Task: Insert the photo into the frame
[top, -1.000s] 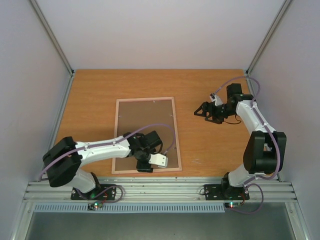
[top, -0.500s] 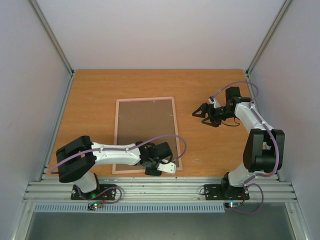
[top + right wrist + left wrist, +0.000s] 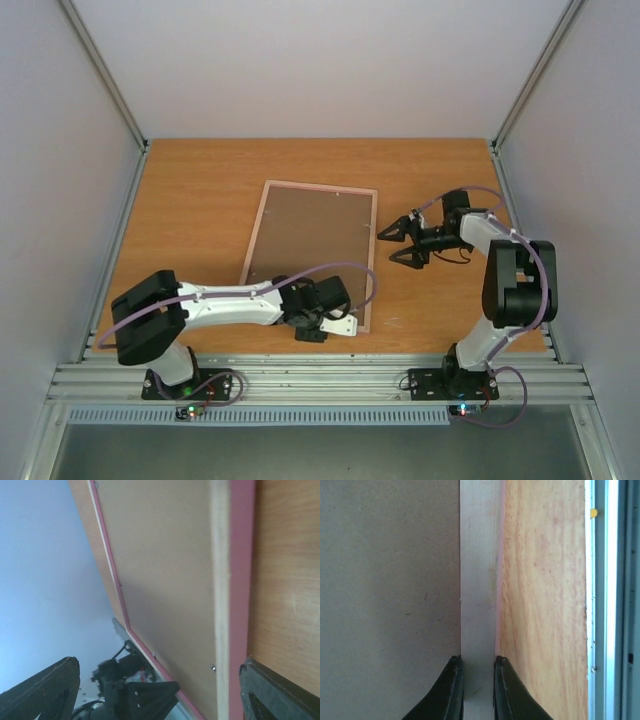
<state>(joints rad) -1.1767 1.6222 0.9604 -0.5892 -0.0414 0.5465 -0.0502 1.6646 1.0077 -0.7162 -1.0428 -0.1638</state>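
A wooden table [image 3: 200, 200] with an orange-brown grain fills the floor of the cell. A flat brown backing board [image 3: 310, 235] lies on it near the middle, turned so that its far end leans to the right. Plain white walls [image 3: 320, 60] close in the back and both sides, with slanted metal uprights [image 3: 105, 75] at the two far corners. A metal strip [image 3: 125, 240] runs along the table's left edge. Ribbed aluminium rails [image 3: 320, 378] cross the near edge, and just in front of them lies a grey slotted strip [image 3: 320, 415]. The left wrist view shows a small yellow dot [image 3: 593, 513] on the rail beside the wood.
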